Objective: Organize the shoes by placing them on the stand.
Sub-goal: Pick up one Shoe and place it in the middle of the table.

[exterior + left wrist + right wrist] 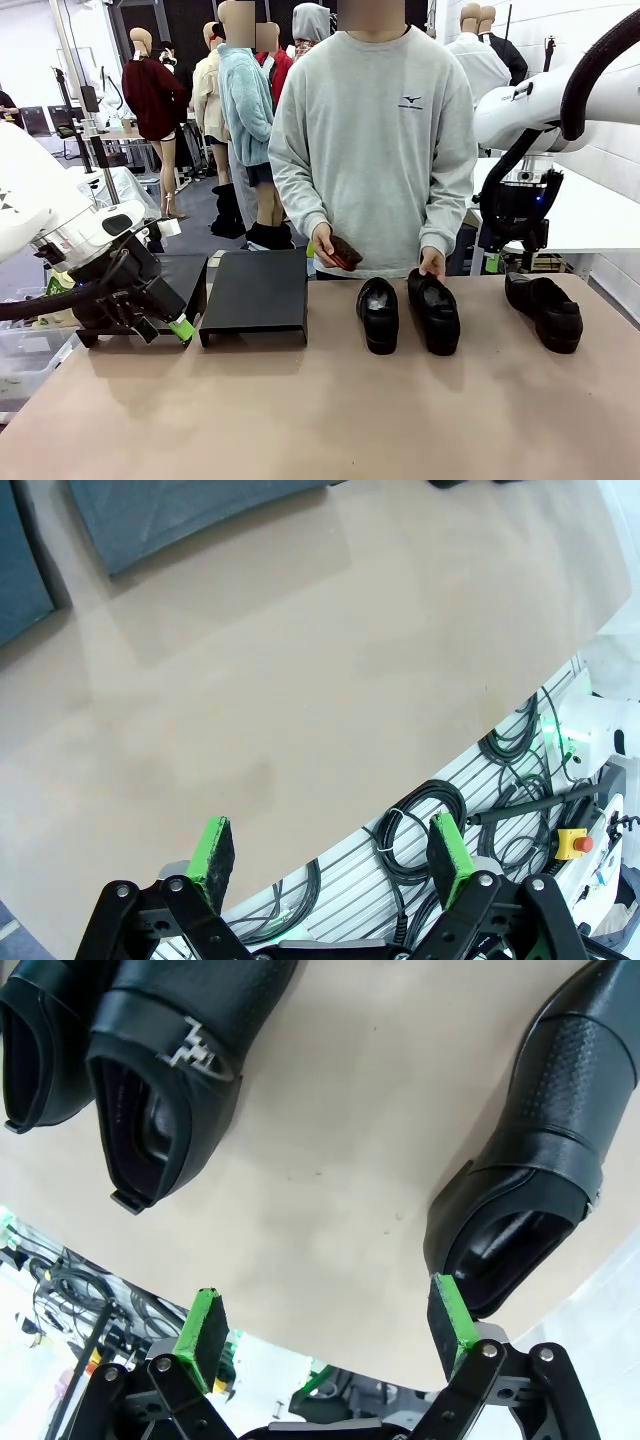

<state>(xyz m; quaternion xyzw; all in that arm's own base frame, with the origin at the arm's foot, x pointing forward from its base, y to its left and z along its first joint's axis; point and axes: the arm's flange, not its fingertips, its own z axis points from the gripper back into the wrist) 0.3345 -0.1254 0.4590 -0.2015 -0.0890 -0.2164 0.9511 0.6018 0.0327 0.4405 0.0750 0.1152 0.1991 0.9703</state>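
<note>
Across the front view: tan table (320, 420). Black flat-topped stand (253, 295) at its far edge. A second stand (190, 278) sits just beside it on the left, partly behind the left gripper (168, 330), whose jaws are wide. Clear bin (25, 355) farther left of the stand, contents not legible.

Right of the stand, on the table:
- first shoe (378, 315), nearest
- second shoe (433, 312), just beside the first
- third shoe (545, 312), well apart and farthest from the stand

All three are black, glossy and low-cut, with heels toward the camera. A person's hand (432, 263) touches the second shoe's toe. The other hand (325, 245) holds a dark brownish item (345, 253), too small to identify. The right gripper (500, 262) hangs at the far edge, near the third shoe.

Left wrist view: left gripper (330, 855), green pads (212, 850) wide apart over bare table. Corners of the stand (200, 510) and second stand (20, 570) at top. Coiled black cables (425, 815) lie past the table edge.

Right wrist view: right gripper (328, 1335), jaws wide, holding nothing.
- Third shoe (540, 1150): perforated band, heel opening just beside one pad (452, 1330); contact cannot be told.
- Second shoe (180, 1060): silver buckle ornament, dark lining.
- First shoe (50, 1040): close against the second.
</note>
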